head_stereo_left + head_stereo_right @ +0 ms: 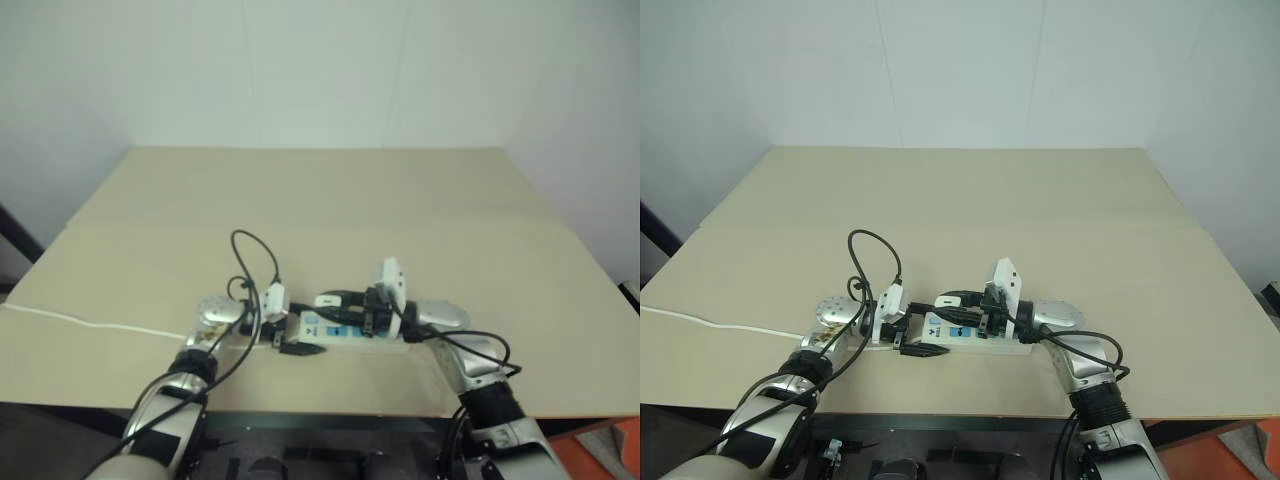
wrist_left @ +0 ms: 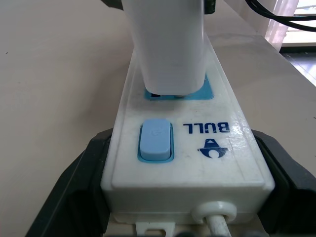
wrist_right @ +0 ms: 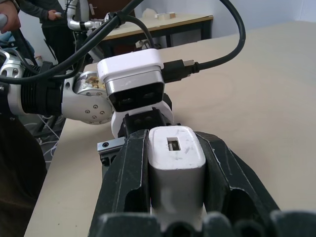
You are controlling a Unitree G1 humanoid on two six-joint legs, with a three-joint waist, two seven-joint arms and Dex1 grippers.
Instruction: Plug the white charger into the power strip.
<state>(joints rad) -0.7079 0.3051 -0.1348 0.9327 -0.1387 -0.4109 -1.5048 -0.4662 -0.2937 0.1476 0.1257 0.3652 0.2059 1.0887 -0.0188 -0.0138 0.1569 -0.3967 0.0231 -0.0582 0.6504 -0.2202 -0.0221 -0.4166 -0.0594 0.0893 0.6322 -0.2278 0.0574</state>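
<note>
Both arms bent inward, wrists meeting low at centre. Left black two-finger gripper [image 1: 297, 338] points right, fingers [image 2: 79, 190] spread wide. Right black two-finger gripper [image 1: 372, 318] points left, fingers [image 3: 129, 182] clamped tight.

Bare table [image 1: 320, 200] beyond both tools.

A lab: bare worktables [image 3: 163, 22], white walls [image 1: 320, 70].

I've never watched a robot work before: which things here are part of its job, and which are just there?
Part of the job:
white charger, gripped by the right gripper
power strip, its end between the left gripper's fingers

Just there:
table
power strip's cord
</note>
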